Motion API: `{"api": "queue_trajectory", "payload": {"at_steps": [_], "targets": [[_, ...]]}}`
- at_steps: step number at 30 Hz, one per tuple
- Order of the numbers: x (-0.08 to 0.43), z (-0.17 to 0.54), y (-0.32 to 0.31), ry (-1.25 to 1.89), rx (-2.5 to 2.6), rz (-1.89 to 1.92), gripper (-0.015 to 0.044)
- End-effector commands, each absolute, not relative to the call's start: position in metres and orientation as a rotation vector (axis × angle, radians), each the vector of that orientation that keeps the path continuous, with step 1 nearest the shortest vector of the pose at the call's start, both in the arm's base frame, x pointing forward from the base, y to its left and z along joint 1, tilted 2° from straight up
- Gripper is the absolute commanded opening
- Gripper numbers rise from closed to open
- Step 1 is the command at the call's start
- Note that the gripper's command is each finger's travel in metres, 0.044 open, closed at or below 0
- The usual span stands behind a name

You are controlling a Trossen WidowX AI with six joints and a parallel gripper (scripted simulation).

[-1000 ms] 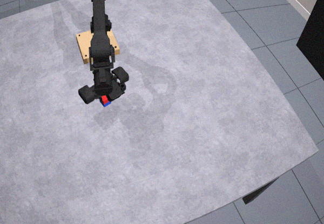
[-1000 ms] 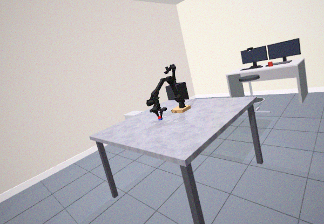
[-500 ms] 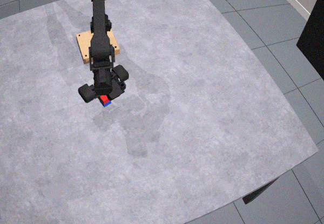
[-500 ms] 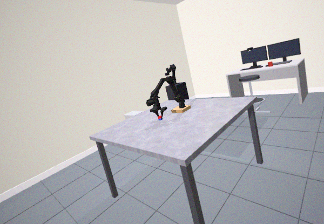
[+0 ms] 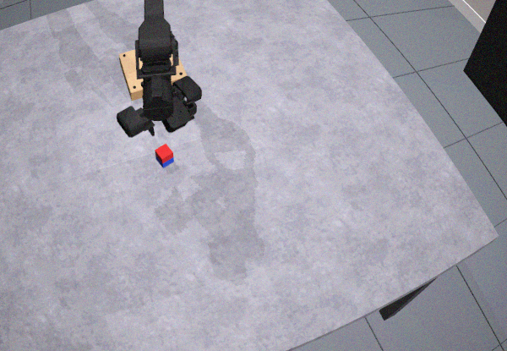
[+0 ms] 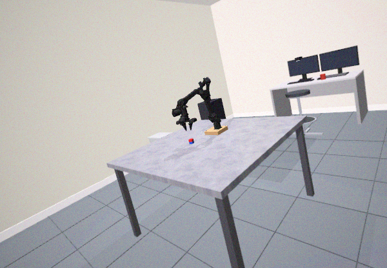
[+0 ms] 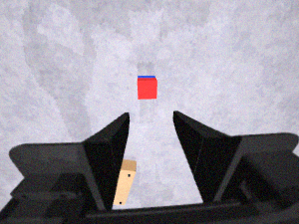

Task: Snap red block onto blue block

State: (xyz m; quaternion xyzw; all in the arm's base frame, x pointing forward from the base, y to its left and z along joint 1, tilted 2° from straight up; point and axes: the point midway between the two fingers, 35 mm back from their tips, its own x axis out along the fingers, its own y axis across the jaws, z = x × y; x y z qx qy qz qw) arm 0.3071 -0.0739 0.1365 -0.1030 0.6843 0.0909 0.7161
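The red block (image 5: pixel 164 152) (image 6: pixel 191 139) (image 7: pixel 147 89) is sitting on top of the blue block (image 5: pixel 167 162) (image 6: pixel 191 143) (image 7: pixel 146 77), the two lining up closely, and the blue one is resting on the table (image 5: pixel 338 199) (image 6: pixel 206 164) (image 7: pixel 239 45). The hand (image 5: pixel 159 129) (image 6: pixel 188 130) (image 7: pixel 150 115) is hanging above the blue block and a little to its arm-base side, its fingers standing partway open with nothing between them. Neither finger is touching the red block. The wooden base plate (image 5: pixel 131 93) (image 6: pixel 211 132) (image 7: pixel 124 186) is lying on the arm's side of the blue block, well apart from it.

The red block is looking like a small, light, stiff cube, probably plastic, with flat faces that should be giving the fingers an even bite. It is not seeming fragile or likely to squash, though smooth sides could be letting it slip or twist under a pinch that is off-centre. Were it needing another hold, the best place would be two opposite upright sides, gripped around their middle and above the seam with the blue block, so that the fingers are not catching the lower one. For pressing, force should be going straight down over the blue block; a sideways nudge could be sliding the light pair along. Whether the studs or joint have clicked, the views are not showing, but placing and release are appearing done.
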Motion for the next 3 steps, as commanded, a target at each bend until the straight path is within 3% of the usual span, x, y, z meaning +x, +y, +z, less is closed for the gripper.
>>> {"api": "queue_trajectory", "payload": {"at_steps": [1, 3], "targets": [[0.3083, 0.142, -0.074, 1.506, -0.232, 0.205, 0.022], [0.3083, 0.142, -0.074, 1.506, -0.232, 0.205, 0.022]]}}
